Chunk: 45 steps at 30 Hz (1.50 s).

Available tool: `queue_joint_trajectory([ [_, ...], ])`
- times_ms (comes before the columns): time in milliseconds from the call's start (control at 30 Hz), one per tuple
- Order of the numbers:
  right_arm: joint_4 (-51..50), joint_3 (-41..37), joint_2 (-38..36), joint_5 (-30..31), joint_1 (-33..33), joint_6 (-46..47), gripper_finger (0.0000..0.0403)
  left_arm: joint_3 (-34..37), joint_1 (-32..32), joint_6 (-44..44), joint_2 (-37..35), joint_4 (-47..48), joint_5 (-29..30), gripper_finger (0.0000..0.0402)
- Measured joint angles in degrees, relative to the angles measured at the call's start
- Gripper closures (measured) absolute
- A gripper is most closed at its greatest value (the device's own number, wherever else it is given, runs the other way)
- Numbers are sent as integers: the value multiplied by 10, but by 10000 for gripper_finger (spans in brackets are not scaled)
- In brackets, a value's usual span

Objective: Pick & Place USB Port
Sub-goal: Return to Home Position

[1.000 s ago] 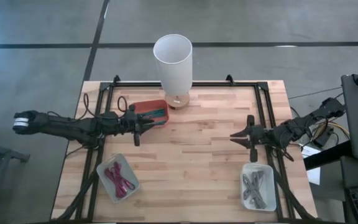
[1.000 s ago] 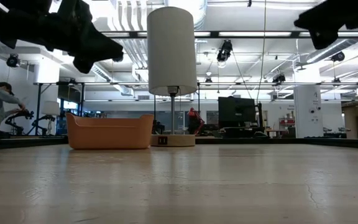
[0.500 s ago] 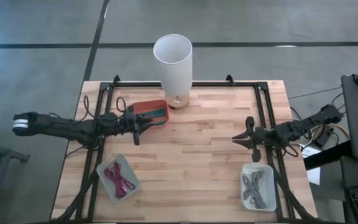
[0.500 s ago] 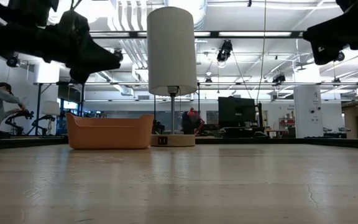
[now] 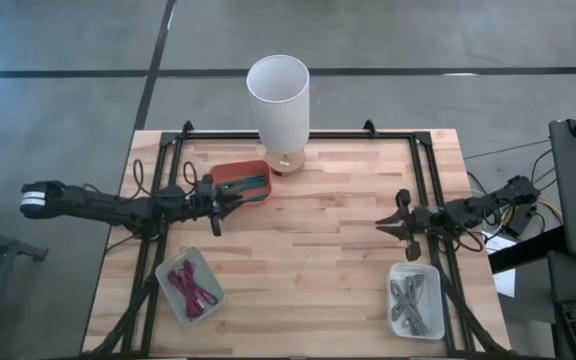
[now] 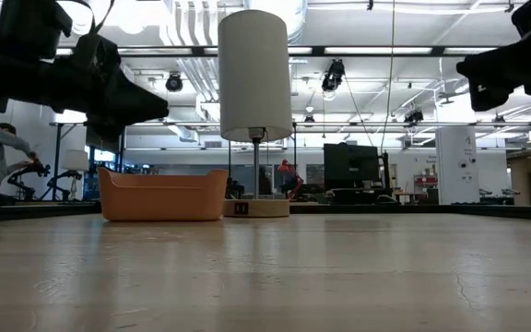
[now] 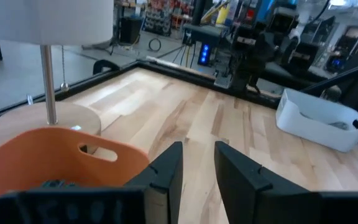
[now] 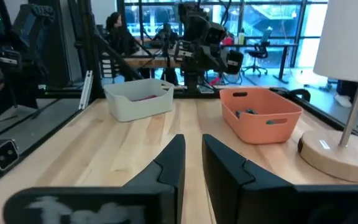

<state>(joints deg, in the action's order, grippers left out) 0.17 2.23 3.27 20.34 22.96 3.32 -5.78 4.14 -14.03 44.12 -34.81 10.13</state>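
An orange bin (image 5: 243, 182) stands on the table left of the white lamp (image 5: 278, 98). Small dark pieces (image 8: 248, 112) lie in the bin; which of them is the USB port I cannot tell. My left gripper (image 5: 230, 200) hovers level just beside the bin's near side, pointing toward the table's right. Its fingers (image 7: 197, 168) are open with nothing between them. My right gripper (image 5: 383, 224) hovers level over the table's right part, pointing left. Its fingers (image 8: 192, 158) stand a narrow gap apart, holding nothing.
A white tray (image 5: 190, 285) with red cables sits at the near left. A second white tray (image 5: 414, 300) with grey pieces sits at the near right. The lamp's round wooden base (image 6: 256, 208) stands at the far middle. Bare wood lies between the two grippers.
Both grippers have sunk toward the table while staying level. My left gripper has drawn back a little toward the table's left edge, and my right a little toward the right edge. Nothing on the table has moved.
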Motion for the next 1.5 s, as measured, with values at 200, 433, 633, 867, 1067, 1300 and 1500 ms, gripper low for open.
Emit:
queue_joint_trajectory([
  [200, 4, -7, -33, -38, -6, -37, 351, 37, 2, -2, 0, -74, 0, 305],
  [433, 0, -7, -28, -40, -18, -38, 351, 52, 2, -16, -1, -80, 0, 305],
  [633, 1, -7, -29, -39, -21, -76, 351, 53, 2, 12, -2, -81, 0, 305],
  [867, 1, -7, -28, -37, -20, -82, 351, 53, 2, 43, -25, -80, -12, 305],
  [1067, 1, -7, -28, -37, -20, -83, 351, 53, 2, 62, -66, -79, -38, 305],
  [1300, 1, -7, -28, -37, -20, -53, 351, 54, 2, 74, -147, -23, -53, 305],
  [1500, 1, -7, -28, -37, -20, -60, 351, 54, 2, 79, -252, 95, -53, 305],
])
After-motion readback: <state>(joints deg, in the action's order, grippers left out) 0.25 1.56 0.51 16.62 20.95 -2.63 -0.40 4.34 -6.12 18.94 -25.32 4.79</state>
